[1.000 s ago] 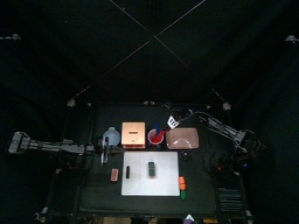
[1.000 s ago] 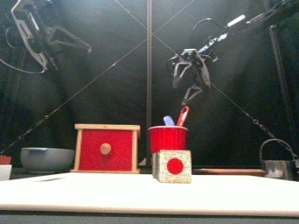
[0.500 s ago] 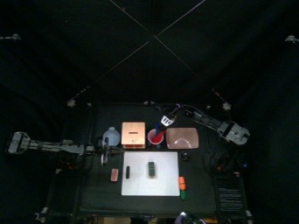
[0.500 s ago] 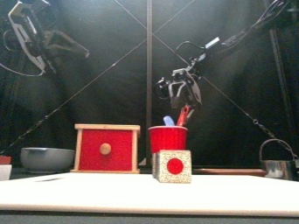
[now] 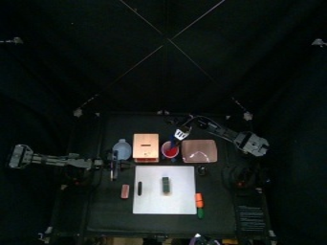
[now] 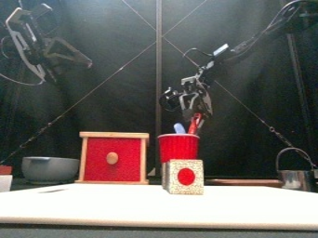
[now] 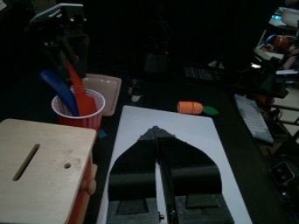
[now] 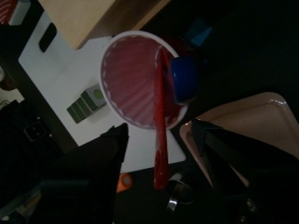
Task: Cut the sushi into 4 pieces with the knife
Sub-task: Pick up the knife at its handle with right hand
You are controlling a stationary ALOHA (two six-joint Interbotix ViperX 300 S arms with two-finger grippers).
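A red cup point(image 6: 178, 147) behind the white cutting board point(image 5: 182, 189) holds a blue knife point(image 6: 180, 127) and a red knife point(image 6: 195, 122). The sushi roll point(image 5: 166, 183) lies on the board; its end point(image 6: 184, 176) shows a red centre. My right gripper point(image 6: 188, 97) hangs just above the cup, open. In the right wrist view its jaws stand either side of the red knife point(image 8: 158, 131), apart from it, with the blue knife point(image 8: 184, 77) beside. My left gripper point(image 5: 113, 170) rests high at the left, shut and empty point(image 7: 162, 133).
A wooden box point(image 5: 144, 146) with a red drawer front stands left of the cup, a blue-grey bowl point(image 6: 50, 168) further left. The pink tray point(image 5: 202, 150) lies right of the cup. A metal cutter point(image 6: 295, 177) stands at the right, an orange toy point(image 5: 198, 200) beside the board.
My right gripper has moved down until it is over the red cup and around the red knife's handle. The left arm has barely shifted.
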